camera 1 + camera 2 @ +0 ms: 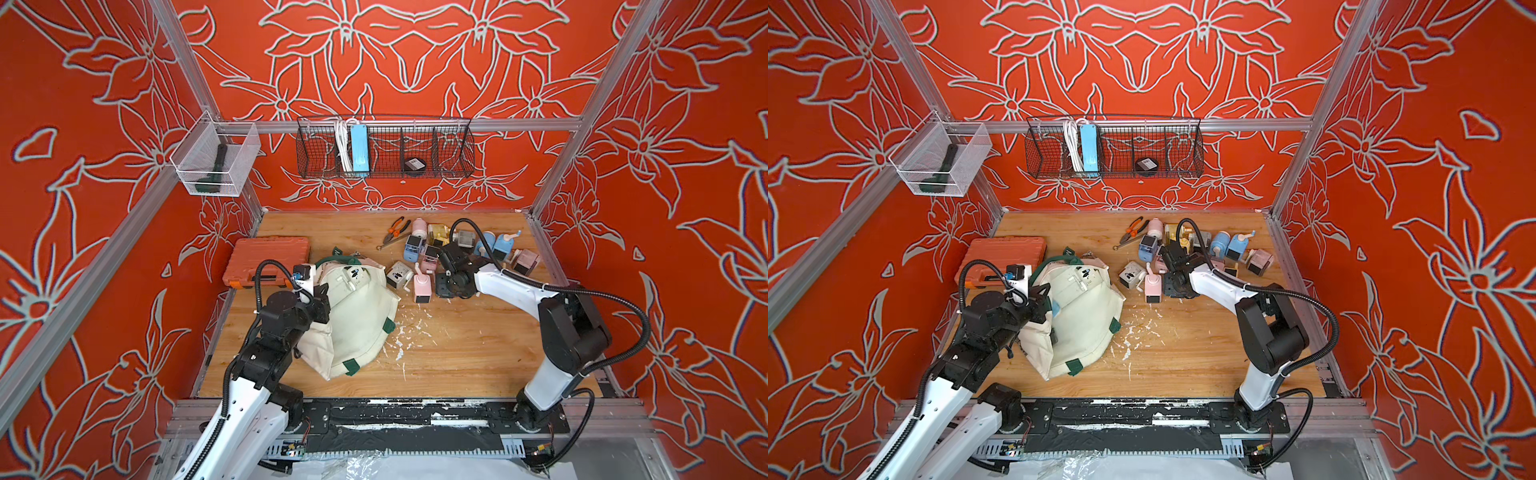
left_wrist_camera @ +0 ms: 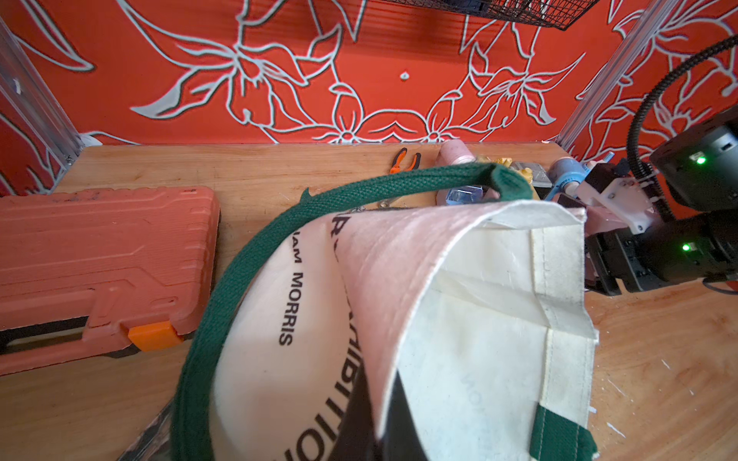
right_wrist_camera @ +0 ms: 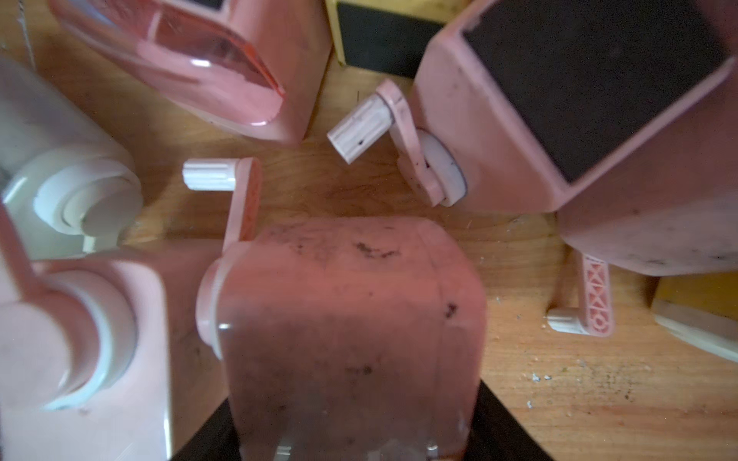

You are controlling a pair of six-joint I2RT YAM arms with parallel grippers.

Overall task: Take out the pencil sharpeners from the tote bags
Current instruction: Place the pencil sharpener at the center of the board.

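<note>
**A:** Sharpeners (image 1: 414, 246): boxy plastic crank models in pink, blue, yellow and a pale shade, several with dark drawer fronts. They lie in a loose heap on the far right part of the table (image 1: 457, 357). Some stand upright and some are tipped on a side.

**B:** Where's the right gripper (image 1: 451, 289)?

**A:** It points down into the near edge of that heap. In the right wrist view a pink sharpener (image 3: 351, 319) sits between its jaws. It is smudged with dark dust, and its crank sticks out to one side. The dark fingers flank it, and it looks gripped. More pink ones stand close around it.

**B:** And the tote (image 1: 357, 328)?

**A:** It's cream canvas with a green strap (image 2: 247, 271), crumpled on the table left of the heap, just beside the orange case (image 1: 270, 259). The left wrist view shows "MORRIS" in dark letters. The left gripper (image 1: 322, 297) is clenched on its rim, on the case side.

**B:** Anything still inside it?

**A:** Yes, a pale crank sharpener shows in its open mouth. Pliers (image 1: 397, 228) lie at the heap's far edge.
</note>
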